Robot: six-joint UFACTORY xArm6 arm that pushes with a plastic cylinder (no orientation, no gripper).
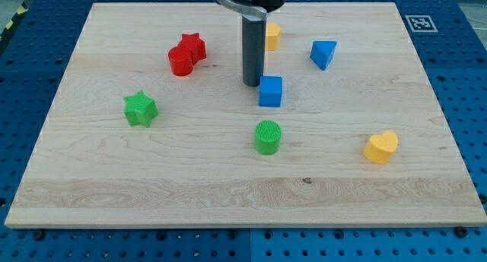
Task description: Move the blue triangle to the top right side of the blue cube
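The blue triangle (323, 54) lies on the wooden board (114, 178) toward the view's top right. The blue cube (270, 91) sits near the middle, below and to the left of the triangle. My tip (253, 83) is at the end of the dark rod, just left of the blue cube's upper edge, very close to it or touching. The triangle is well to the right of my tip.
A yellow block (272, 36) sits partly hidden behind the rod. A red star (193, 46) and a red cylinder (180, 62) touch at the upper left. A green star (141, 109), a green cylinder (268, 137) and a yellow heart (381, 148) lie lower.
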